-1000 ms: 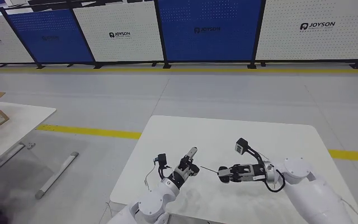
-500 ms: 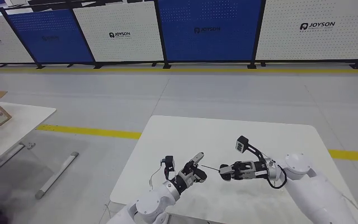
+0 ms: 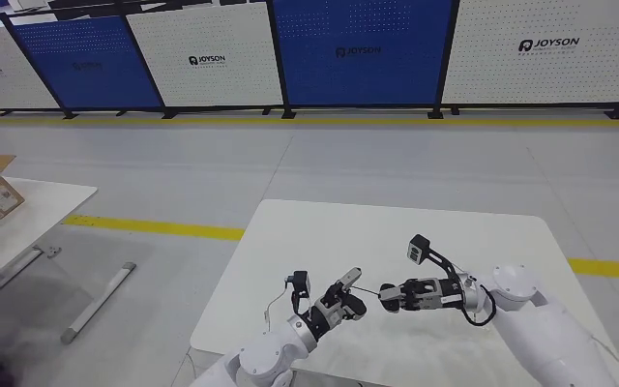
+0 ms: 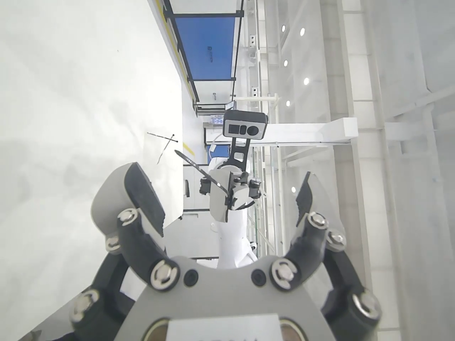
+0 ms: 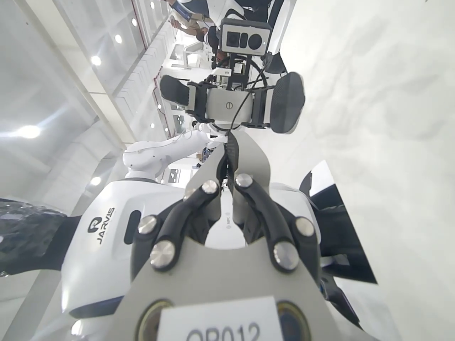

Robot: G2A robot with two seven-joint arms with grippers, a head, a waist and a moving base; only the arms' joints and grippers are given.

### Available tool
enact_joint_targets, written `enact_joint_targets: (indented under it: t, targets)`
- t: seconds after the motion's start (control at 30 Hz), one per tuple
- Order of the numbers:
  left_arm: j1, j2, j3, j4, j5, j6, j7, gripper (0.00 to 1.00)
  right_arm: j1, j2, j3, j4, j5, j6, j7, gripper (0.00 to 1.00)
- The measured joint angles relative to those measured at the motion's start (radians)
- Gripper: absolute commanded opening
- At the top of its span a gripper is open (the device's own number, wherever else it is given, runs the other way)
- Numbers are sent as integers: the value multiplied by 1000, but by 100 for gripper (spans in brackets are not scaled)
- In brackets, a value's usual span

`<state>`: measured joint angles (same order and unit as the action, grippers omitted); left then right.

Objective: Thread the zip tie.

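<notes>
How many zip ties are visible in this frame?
3. One zip tie is clamped in the right gripper, above the table; two loose zip ties lie crossed on the table. Others may be hidden.

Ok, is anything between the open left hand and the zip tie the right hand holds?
Nothing visible. The left hand is open, facing the zip tie clamped in the right hand, with only air between them.

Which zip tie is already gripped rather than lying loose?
The zip tie pinched in the shut right gripper, pointing at the open left gripper. The two crossed ties lie loose on the table, untouched.
</notes>
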<state>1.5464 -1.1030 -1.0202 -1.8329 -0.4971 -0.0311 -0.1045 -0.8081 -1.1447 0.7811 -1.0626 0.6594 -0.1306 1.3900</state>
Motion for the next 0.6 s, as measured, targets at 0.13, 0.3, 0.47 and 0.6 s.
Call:
enact_joint_targets:
  t: [0.13, 0.3, 0.47, 0.6]
  targets:
    - [-4, -1, -1, 2, -2, 6, 3, 100, 0, 0, 0, 0, 0, 0, 0, 0]
    - [-4, -1, -1, 2, -2, 4, 5, 100, 0, 0, 0, 0, 0, 0, 0, 0]
    - [-14, -9, 11, 17, 30, -31, 56, 100, 0, 0, 0, 0, 0, 0, 0, 0]
    - [-15, -15, 18, 26, 21, -70, 64, 100, 0, 0, 0, 0, 0, 0, 0, 0]
